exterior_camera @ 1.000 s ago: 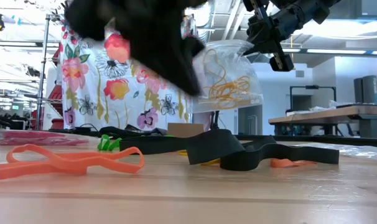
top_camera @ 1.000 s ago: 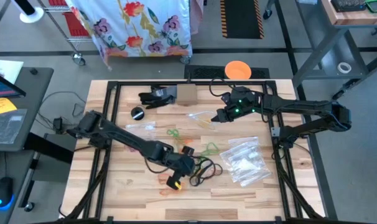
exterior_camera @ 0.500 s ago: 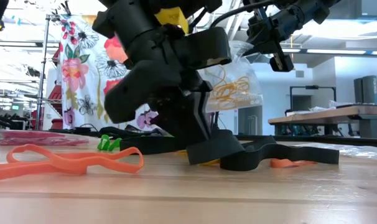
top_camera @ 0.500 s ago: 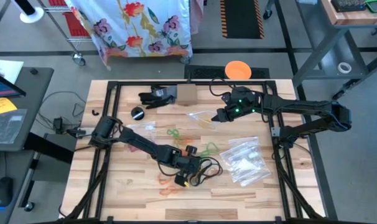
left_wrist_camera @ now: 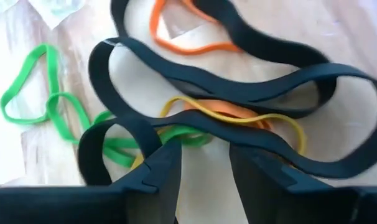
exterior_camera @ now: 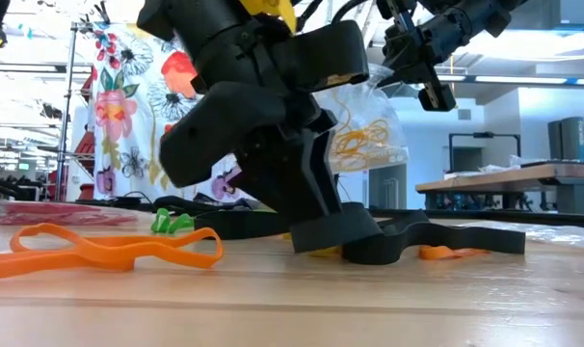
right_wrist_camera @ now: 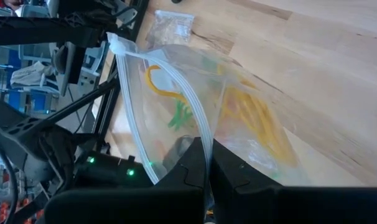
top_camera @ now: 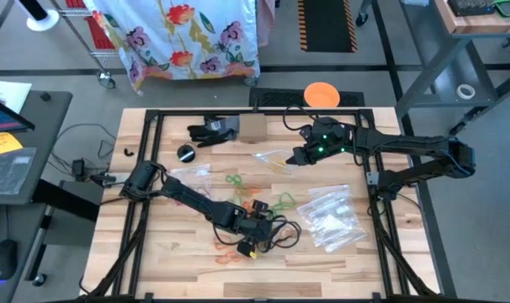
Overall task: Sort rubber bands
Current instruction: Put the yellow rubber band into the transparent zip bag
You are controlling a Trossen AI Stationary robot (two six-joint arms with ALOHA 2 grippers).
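**Left pincer down over the tangle, yellow band straight ahead of its tips**

The left pincer (top_camera: 253, 244) was lowered onto the bench (top_camera: 171, 252) at the near middle, its fingers parted and nothing seen gripped between them. In the left wrist view a thin yellow rubber band (left_wrist_camera: 238, 115) was found lying just ahead of the gap between the fingertips (left_wrist_camera: 167, 165), its long axis running crosswise to the fingers, over an orange band (left_wrist_camera: 238, 118) and under the wide black bands (left_wrist_camera: 238, 93) that looped across it. Green bands (left_wrist_camera: 45, 106) lay off to one side, and a second orange band (left_wrist_camera: 188, 37) farther ahead. The coming move was judged to turn on this: the yellow band was dead ahead, so a short advance and a closing would be needed, with the black loops at risk of being caught as well.

The right pincer (top_camera: 299, 156) was held high at the far right, clenched on the rim of a clear zip bag (right_wrist_camera: 195, 106) already holding yellow bands. The left arm was plainly the nearer to the pile.

The layering of the bands was shown only by the wrist view; from above the pile was a small dark knot. The low view gave the fingertip resting on the bench, and a long orange band (exterior_camera: 109, 249) lying apart.
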